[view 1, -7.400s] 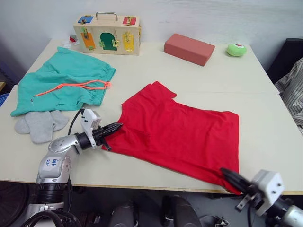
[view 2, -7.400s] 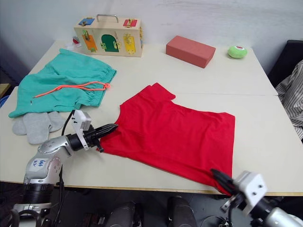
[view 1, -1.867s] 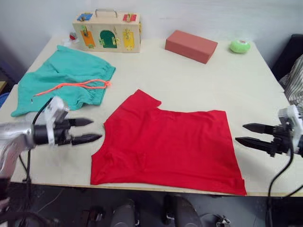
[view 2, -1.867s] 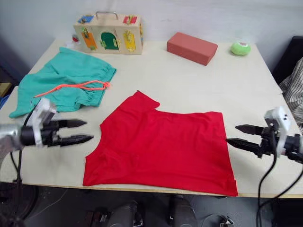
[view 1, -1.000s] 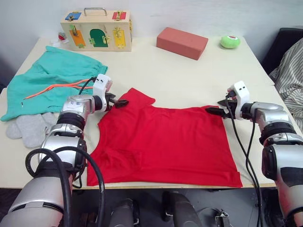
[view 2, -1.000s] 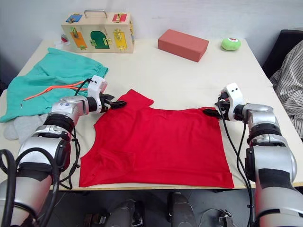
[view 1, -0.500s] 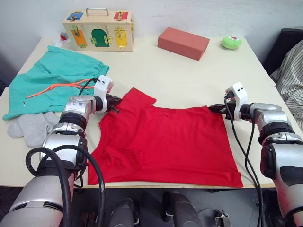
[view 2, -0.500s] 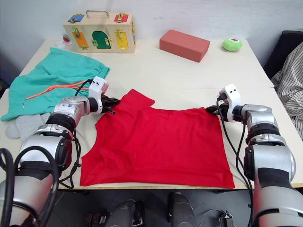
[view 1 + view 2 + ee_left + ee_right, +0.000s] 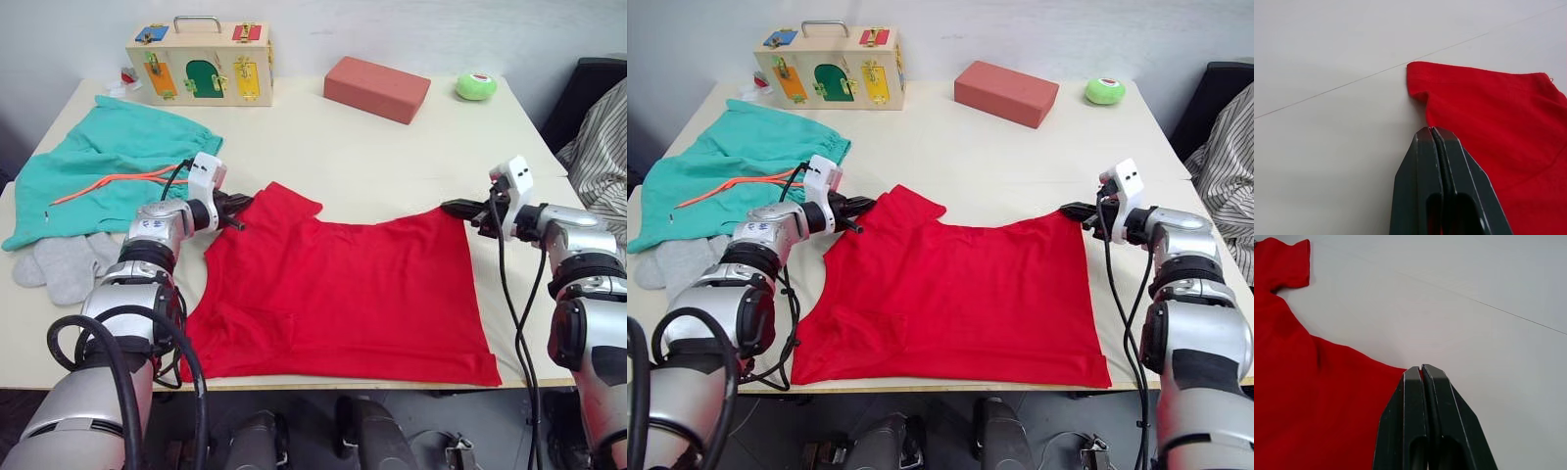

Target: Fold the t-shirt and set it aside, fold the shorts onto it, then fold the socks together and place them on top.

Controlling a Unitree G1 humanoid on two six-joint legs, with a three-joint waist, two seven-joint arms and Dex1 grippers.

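Observation:
The red t-shirt (image 9: 343, 294) lies spread flat on the table's near half, one sleeve (image 9: 289, 201) pointing to the far left. My left gripper (image 9: 238, 206) is shut on its edge beside that sleeve; red cloth (image 9: 1498, 122) shows between the closed fingers (image 9: 1422, 161). My right gripper (image 9: 458, 208) is shut on the shirt's far right corner, which is drawn taut (image 9: 1327, 396). The teal shorts (image 9: 108, 157) with an orange drawstring (image 9: 118, 179) lie at the far left. The grey socks (image 9: 59, 264) sit just in front of them.
A wooden latch box (image 9: 199, 61) stands at the back left, a red-brown block (image 9: 376, 88) at the back middle and a green round toy (image 9: 475, 86) at the back right. Striped cloth (image 9: 600, 137) hangs beyond the table's right edge.
My right gripper has lifted the shirt's far right corner, stretching that edge. The left gripper stays clamped beside the sleeve.

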